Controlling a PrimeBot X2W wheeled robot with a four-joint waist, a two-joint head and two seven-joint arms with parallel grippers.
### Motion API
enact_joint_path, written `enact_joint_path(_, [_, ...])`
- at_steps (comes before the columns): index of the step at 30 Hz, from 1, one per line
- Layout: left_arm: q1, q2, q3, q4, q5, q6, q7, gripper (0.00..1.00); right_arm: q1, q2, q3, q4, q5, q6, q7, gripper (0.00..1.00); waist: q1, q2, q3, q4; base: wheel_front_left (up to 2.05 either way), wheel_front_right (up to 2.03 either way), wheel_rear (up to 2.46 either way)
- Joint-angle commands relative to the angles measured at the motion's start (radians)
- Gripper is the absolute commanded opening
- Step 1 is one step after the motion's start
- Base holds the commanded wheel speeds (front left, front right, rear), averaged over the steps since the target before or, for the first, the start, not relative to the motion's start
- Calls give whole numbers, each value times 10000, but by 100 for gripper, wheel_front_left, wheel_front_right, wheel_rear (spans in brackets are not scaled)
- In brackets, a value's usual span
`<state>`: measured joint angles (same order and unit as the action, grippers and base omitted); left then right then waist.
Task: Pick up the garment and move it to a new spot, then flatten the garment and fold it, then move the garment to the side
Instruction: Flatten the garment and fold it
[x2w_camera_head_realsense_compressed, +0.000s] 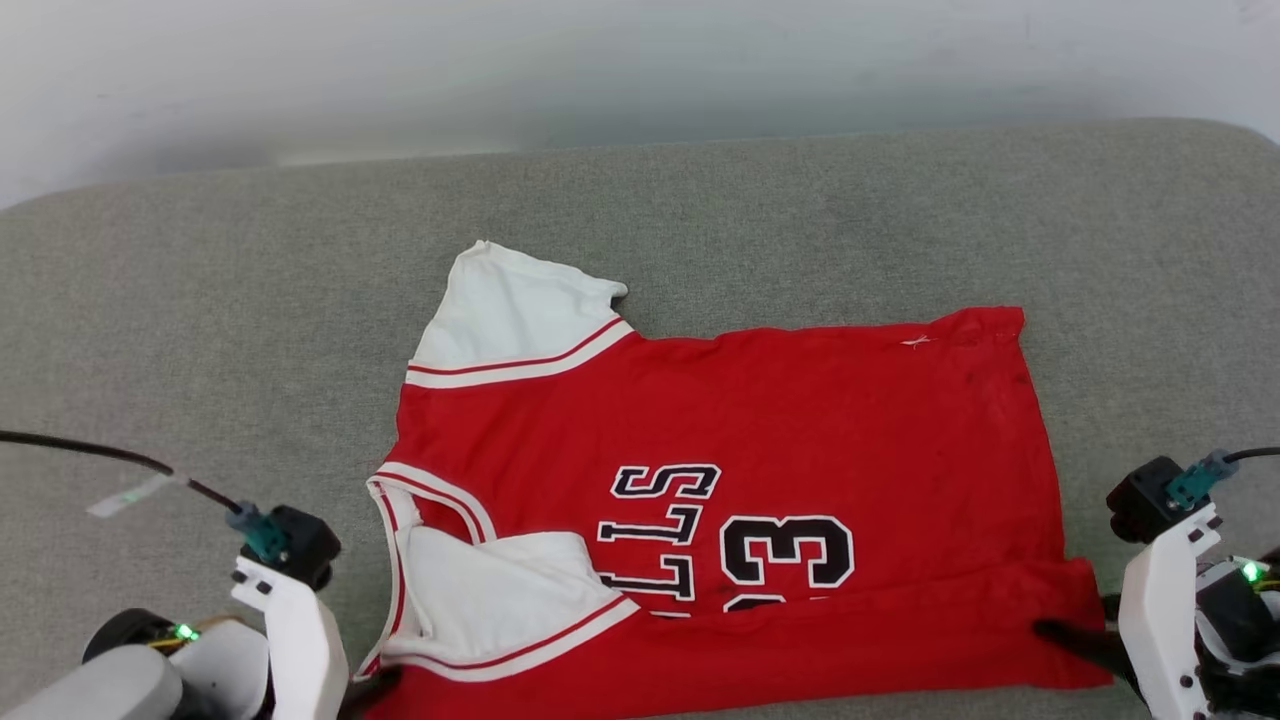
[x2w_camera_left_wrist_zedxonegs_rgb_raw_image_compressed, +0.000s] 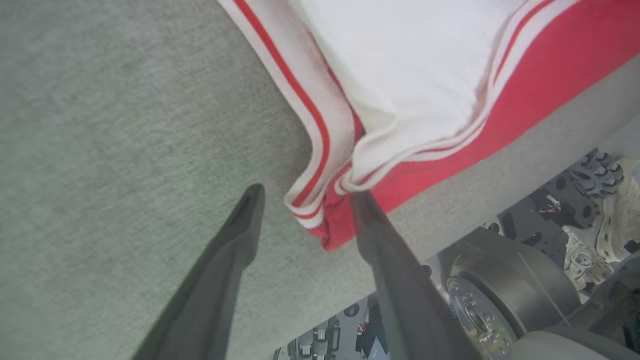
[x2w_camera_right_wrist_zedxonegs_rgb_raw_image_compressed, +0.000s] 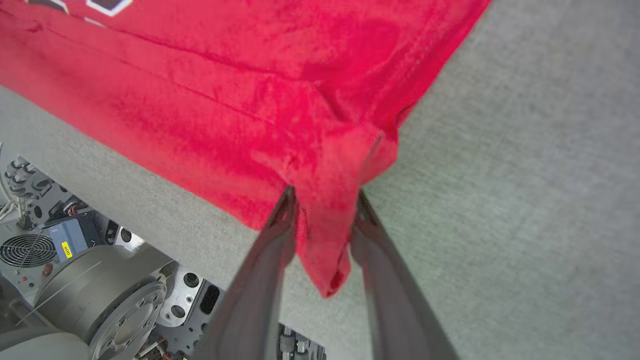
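**Item:** the garment, red jersey with white sleeves, black lettering outlined in white

**Location:** lies on the grey fabric surface, centre to lower centre of the head view. The pale wall runs along the top.

**Lie:** the long axis runs left to right across the frame, collar end left, hem end right. The bottom long edge is turned up over the body as a red band that hides the lower part of the lettering. The near sleeve is folded inward at lower left. The far sleeve juts out flat at upper left.

**Left gripper****:** at the lower-left corner of the garment. Its jaws stand well apart. The striped collar corner lies between the fingers and brushes one of them. Nothing is clamped.

**Right gripper****:** at the lower-right hem corner. Its jaws are narrowly apart around a bunched tuck of red cloth, and the tuck touches both fingers. Whether it is pinched or merely resting there cannot be told.

**Governing relation:** each gripper sits at one end of the folded bottom edge, and the cloth extends up-frame from both.

**Assessment:** the lengthwise fold looks laid down. Both arms would have to draw back down-frame without dragging the corners. The left arm is nearer the unfolded far sleeve
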<state>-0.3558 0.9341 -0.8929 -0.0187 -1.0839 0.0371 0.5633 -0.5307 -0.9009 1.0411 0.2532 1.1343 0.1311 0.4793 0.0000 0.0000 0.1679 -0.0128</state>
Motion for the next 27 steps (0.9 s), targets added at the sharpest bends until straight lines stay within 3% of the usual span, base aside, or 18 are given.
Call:
enact_joint_path(1, [-174, 13, 150, 9, -51, 17, -89, 100, -45, 52, -99, -4, -134, -7, -187, 100, 0, 0, -44, 1, 0, 0, 0])
enact_joint_path(4, [-469, 228, 608, -20, -176, 74, -408, 100, -244, 89, -419, -100, -654, -7, -1032, 100, 0, 0, -186, -50, 0, 0, 0])
enact_joint_path(9, [-1129, 425, 1268, 75, 499, 204, -1461, 100, -441, 410, -1290, -178, -1858, -7, -2968, 100, 0, 0, -247, -279, 0, 0, 0])
enact_joint_path(15, [-2215, 87, 1750, 555, 1324, 450, -2331, 100, -155, 1337, -3195, -77, -3640, -7, -5310, 100, 0, 0, 46, -591, 0, 0, 0])
enact_joint_path(20, [-3269, -257, 1913, 1092, 1618, 416, -2251, 100, 596, 2524, -5468, -375, -5430, -7, -6722, 100, 0, 0, 569, -915, 0, 0, 0])
enact_joint_path(27, [-5169, -641, 1991, 2200, 1725, 116, -1197, 100, 2178, 4611, -8302, -2243, -7597, -6, -7319, 100, 0, 0, 1671, -1281, 0, 0, 0])
